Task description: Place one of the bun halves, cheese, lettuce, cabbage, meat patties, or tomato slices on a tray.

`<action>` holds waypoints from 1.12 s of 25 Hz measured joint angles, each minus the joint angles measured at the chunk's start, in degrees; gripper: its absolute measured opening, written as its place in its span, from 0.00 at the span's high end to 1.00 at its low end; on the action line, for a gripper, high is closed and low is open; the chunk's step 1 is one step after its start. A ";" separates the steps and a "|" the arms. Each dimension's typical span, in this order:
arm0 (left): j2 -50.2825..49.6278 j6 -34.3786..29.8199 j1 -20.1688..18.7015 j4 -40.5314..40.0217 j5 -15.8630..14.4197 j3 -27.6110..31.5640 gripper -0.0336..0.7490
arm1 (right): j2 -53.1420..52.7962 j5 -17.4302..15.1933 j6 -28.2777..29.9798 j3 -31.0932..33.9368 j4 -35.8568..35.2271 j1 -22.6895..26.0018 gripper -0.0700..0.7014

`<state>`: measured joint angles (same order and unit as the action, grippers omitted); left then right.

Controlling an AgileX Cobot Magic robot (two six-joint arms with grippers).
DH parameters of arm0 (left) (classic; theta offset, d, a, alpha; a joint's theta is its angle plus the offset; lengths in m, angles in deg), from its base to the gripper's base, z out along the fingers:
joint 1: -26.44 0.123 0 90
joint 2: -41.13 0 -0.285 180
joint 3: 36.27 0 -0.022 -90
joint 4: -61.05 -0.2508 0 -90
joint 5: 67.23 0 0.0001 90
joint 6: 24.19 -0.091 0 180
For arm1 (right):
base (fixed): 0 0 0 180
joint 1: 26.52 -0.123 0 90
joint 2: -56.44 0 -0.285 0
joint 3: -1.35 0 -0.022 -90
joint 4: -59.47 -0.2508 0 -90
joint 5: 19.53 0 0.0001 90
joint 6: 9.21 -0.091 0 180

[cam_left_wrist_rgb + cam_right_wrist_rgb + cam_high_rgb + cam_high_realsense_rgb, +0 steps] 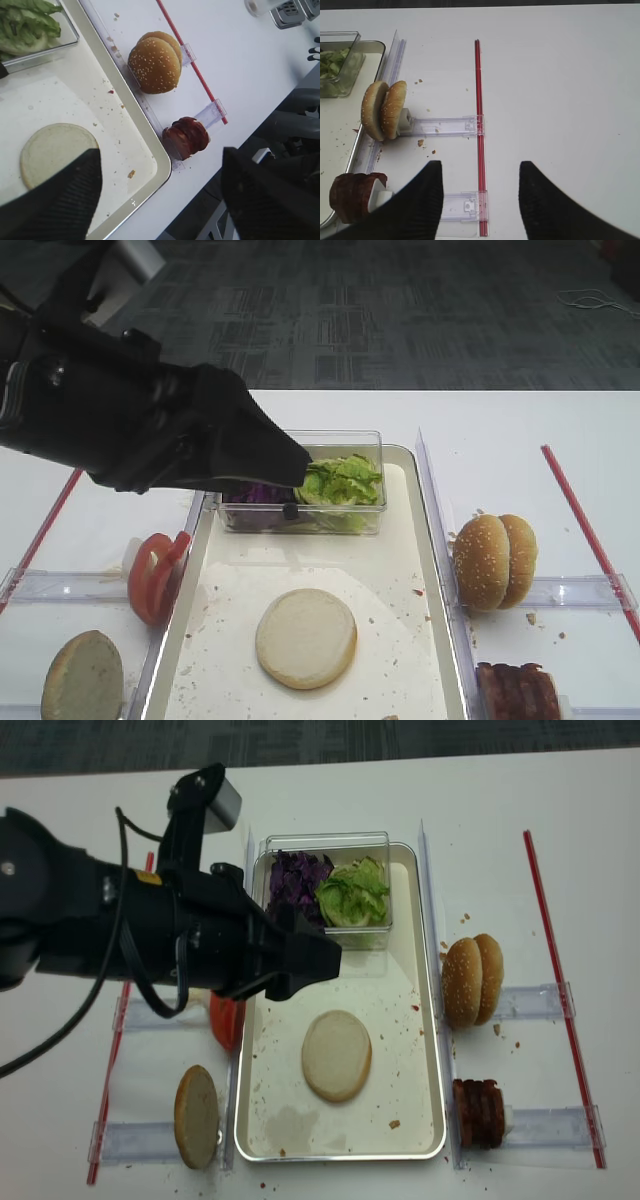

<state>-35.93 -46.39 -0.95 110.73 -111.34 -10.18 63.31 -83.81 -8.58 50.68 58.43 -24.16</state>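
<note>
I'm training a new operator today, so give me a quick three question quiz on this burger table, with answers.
1. True or false: a plain bun half lies flat on the tray.
2. What shares the clear box with the lettuce?
3. Is the left gripper A) open, holding nothing, or B) shut on a tomato slice?

Key:
1. True.
2. The purple cabbage.
3. A.
</note>
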 joint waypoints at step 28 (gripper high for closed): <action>0.74 38.75 3.13 -58.77 -11.37 0.00 0.32 | 0.00 0.00 0.00 0.00 0.00 0.00 0.39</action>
<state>-35.20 -7.65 2.17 51.96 -122.71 -10.18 63.31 -83.81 -8.58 50.68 58.43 -24.16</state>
